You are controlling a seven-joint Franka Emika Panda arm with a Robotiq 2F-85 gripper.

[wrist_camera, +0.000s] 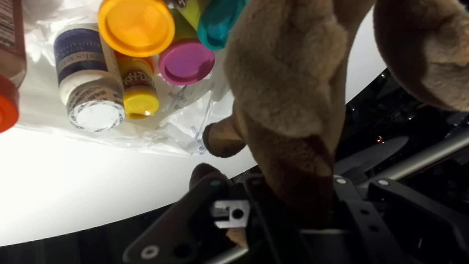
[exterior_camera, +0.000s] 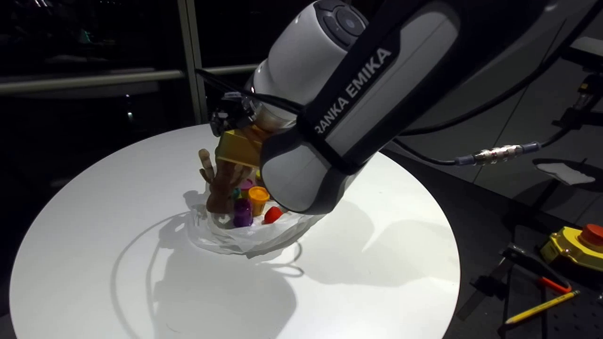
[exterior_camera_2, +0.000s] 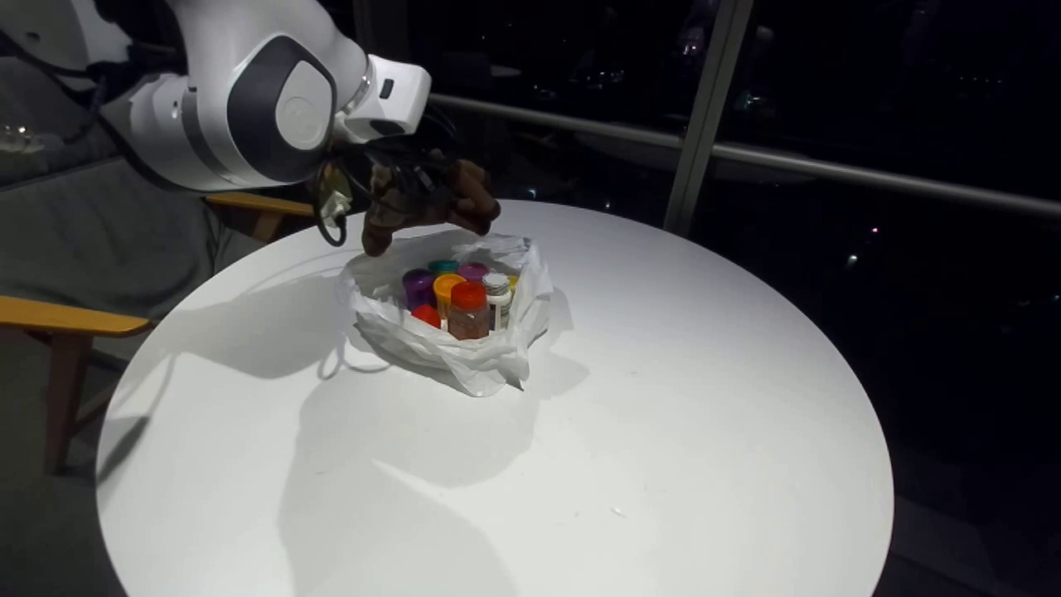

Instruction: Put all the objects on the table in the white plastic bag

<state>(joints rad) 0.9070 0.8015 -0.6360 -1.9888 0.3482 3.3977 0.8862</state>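
At the far edge of the bag point(exterior_camera_2: 489, 365), a plush toy point(exterior_camera_2: 474, 199) in the gripper point(wrist_camera: 296, 187)

On the far half of the table point(exterior_camera_2: 680, 464), in an exterior view, the bag lies with a wide mouth, its thin white plastic crumpled low around its contents. The brown plush toy hangs at its far left side in both exterior views. The jaws are closed around one end of the toy; the wrist view shows its fur between them. Whether the lowest part touches the bag, I cannot tell.

Inside the bag, in an exterior view, the red-capped jar point(exterior_camera_2: 469, 313) is the nearest, and the bottle point(exterior_camera_2: 499, 300) is just to its right. Behind them is the orange cup point(exterior_camera_2: 450, 286), with the purple cup point(exterior_camera_2: 417, 290) on the left and the teal cup point(exterior_camera_2: 443, 266) and pink cup point(exterior_camera_2: 473, 271) on the far side. The yellow cup point(wrist_camera: 141, 99) is just beside the bottle. Left of the jar lies a red thing point(exterior_camera_2: 427, 314), of which I cannot tell the form.
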